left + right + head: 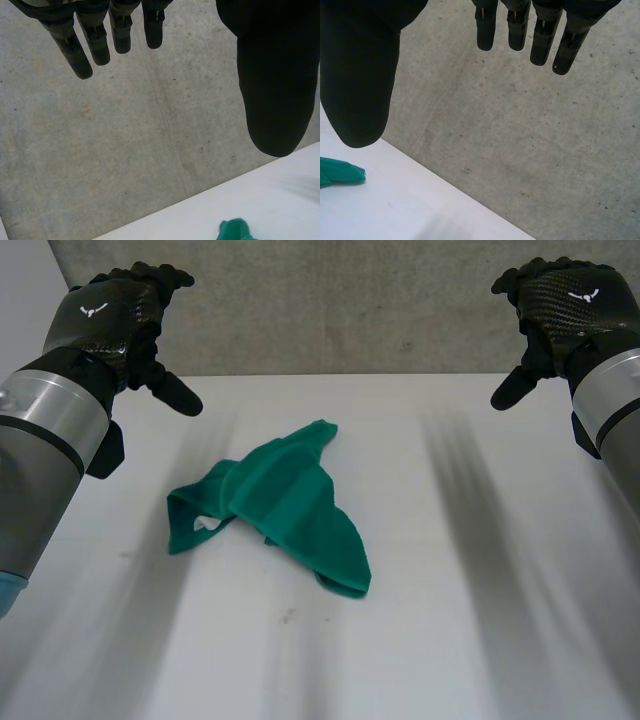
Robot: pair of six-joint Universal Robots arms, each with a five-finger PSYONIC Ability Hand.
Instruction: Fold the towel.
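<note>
Towel (285,505) crumpled mid-table, left hand (115,315) and right hand (565,300) raised apart, fingers straight, holding nothing

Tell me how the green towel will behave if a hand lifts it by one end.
Probably floppy: the towel lies crumpled in soft folds, so lifted by one end it should hang and drape. Likely light, being thin cloth. It won't roll; pushed across the smooth white table it would probably bunch up.
</note>
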